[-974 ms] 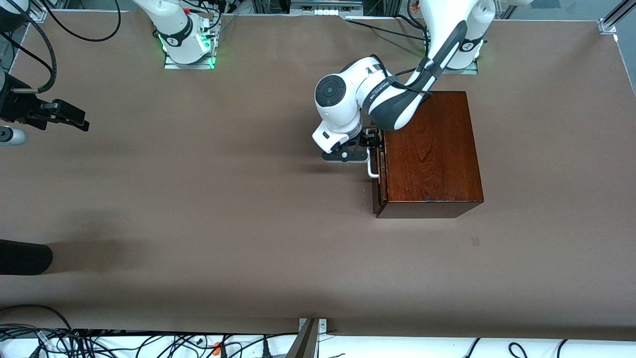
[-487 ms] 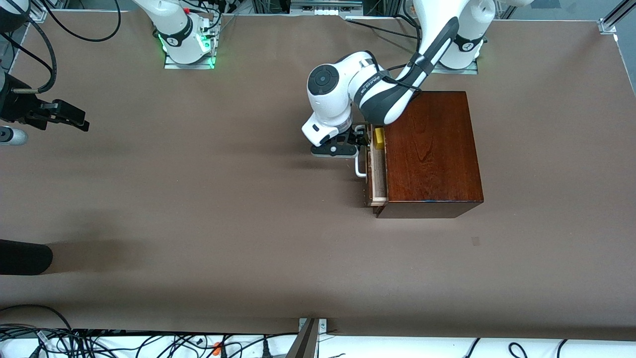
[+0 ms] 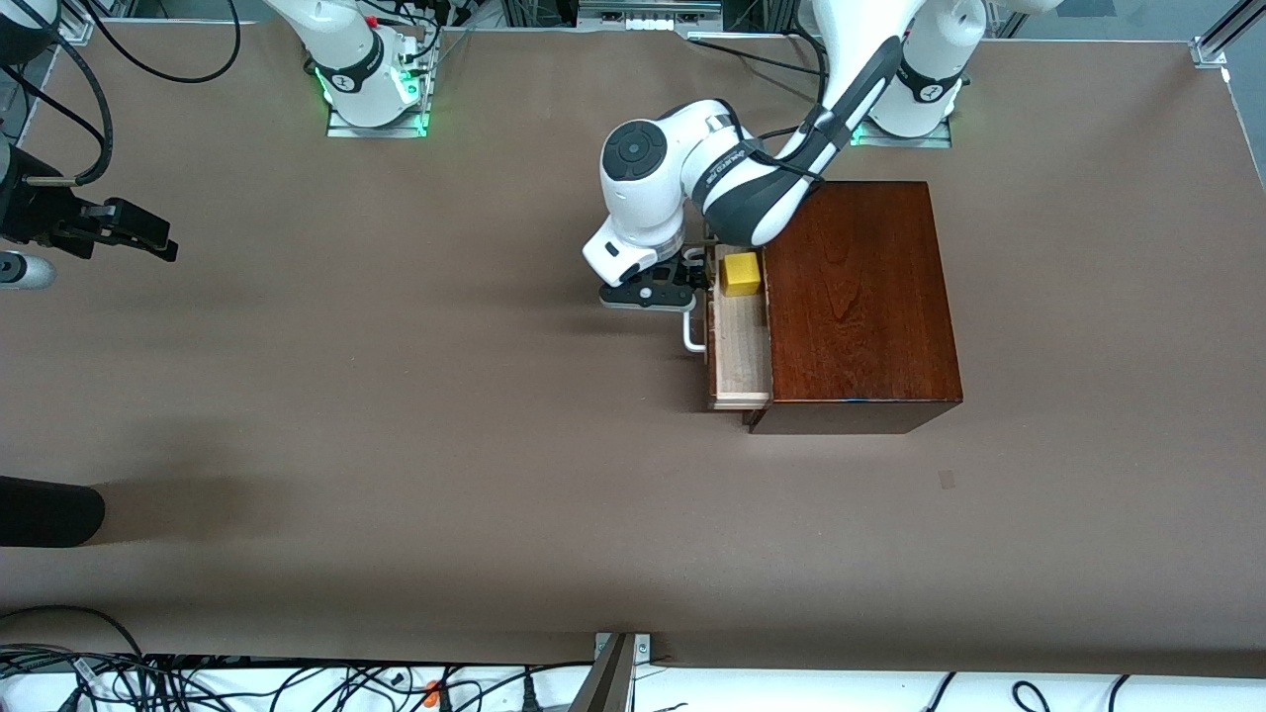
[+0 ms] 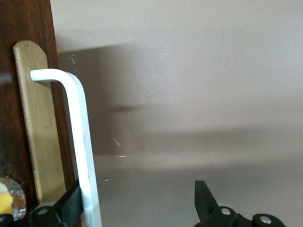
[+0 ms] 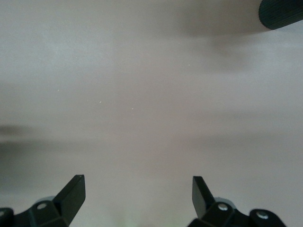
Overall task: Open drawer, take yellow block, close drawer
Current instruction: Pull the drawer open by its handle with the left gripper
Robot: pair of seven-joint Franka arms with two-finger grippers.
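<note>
Front view: drawer [image 3: 740, 346] is part-way out of the dark box [image 3: 859, 297], toward the right arm's end of the table. Pale tray is exposed. Yellow block [image 3: 740, 274] sits in the tray at the end farther from the camera, touching or just beside the box edge. White handle [image 3: 692, 332] is on the drawer front. Left gripper [image 3: 682, 280] is at the handle's upper end, beside the block. Writing on the left arm's forearm is too small to read. Right gripper [image 3: 148, 237] waits over the table edge at the right arm's end.

Left wrist view: fingers [image 4: 71, 204] are spread wide, 1 finger against the handle [image 4: 80, 142], nothing clamped.

Right wrist view: fingers [image 5: 71, 194] are wide apart and hold nothing, over bare table [image 5: 151, 94].
</note>
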